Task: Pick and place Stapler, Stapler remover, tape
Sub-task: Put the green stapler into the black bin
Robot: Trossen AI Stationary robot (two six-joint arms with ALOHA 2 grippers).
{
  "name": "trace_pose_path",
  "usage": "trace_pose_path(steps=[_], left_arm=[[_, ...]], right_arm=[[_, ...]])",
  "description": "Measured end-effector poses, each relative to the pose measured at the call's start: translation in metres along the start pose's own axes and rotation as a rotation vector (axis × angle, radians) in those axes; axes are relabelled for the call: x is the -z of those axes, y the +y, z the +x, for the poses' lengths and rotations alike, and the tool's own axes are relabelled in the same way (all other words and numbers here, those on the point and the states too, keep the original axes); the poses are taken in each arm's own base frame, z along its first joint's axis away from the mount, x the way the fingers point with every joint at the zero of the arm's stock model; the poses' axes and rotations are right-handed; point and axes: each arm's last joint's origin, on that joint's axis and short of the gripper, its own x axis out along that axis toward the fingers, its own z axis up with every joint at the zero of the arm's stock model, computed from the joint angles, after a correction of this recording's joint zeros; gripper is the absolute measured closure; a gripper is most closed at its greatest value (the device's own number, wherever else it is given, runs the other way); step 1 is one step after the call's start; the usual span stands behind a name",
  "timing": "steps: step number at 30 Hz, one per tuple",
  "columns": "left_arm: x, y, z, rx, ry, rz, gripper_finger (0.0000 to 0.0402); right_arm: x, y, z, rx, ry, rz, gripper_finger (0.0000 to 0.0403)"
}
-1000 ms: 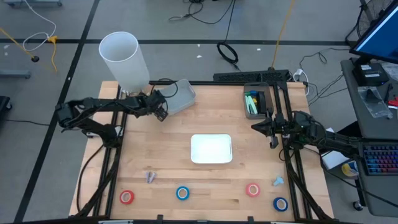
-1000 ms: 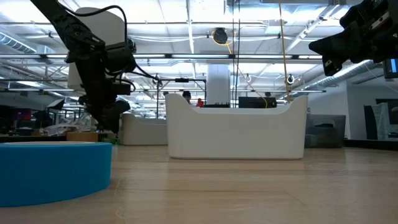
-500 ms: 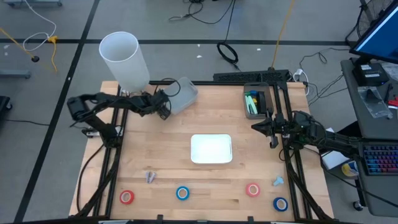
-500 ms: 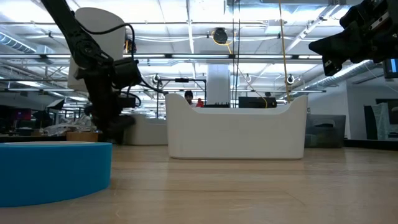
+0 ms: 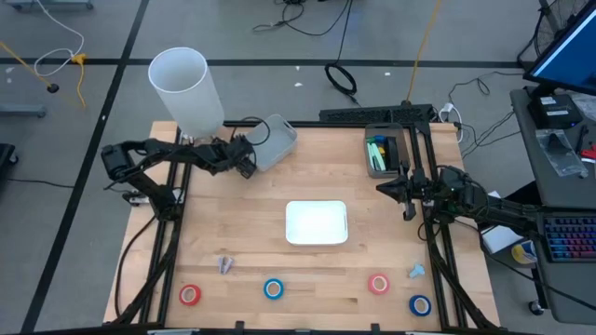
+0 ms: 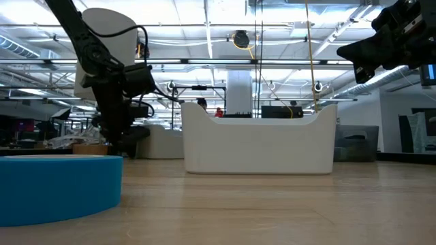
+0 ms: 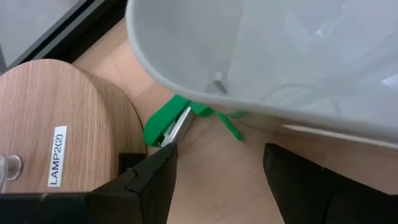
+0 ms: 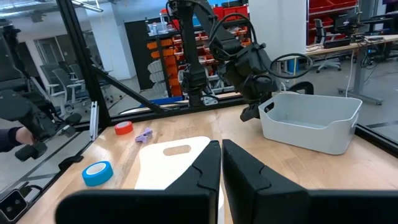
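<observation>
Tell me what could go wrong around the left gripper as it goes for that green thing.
The open left gripper faces a green stapler wedged under the grey bin and beside the lamp base. Closing in could shove the bin, or the fingers could strike the base and miss.

A grey floor [image 5: 84, 140] with dark seam lines surrounds the light wooden table [image 5: 307, 270], filling the upper and left parts of the high view. Black cables [image 5: 340, 76] loop across it at upper centre, a yellow cord [image 5: 424, 42] runs down beside them, and a white cable [image 5: 51, 60] curls at upper left. A desk with a keyboard [image 5: 568, 237] fills the right edge. In the low view, rows of ceiling lights [image 6: 204, 20] cross the top, over a large white bin
</observation>
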Motion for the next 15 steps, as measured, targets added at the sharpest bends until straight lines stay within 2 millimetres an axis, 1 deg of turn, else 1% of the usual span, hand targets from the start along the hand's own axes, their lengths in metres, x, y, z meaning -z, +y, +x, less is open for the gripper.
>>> trace_pose_path(steps=[3, 7, 15], left_arm=[[-0.002, -0.002, -0.002, -0.026, -0.037, 0.01, 0.0161], [-0.008, -0.004, -0.003, -0.018, -0.1, 0.036, 0.016], [-0.014, 0.002, -0.001, -0.046, -0.143, 0.017, 0.016]], right_arm=[[0.0, 0.0, 0.0, 0.0, 0.0, 0.0, 0.0394], [0.0, 0.0, 0.0, 0.0, 0.0, 0.0, 0.0394], [0.0, 0.0, 0.0, 0.0, 0.001, 0.0, 0.0395]])
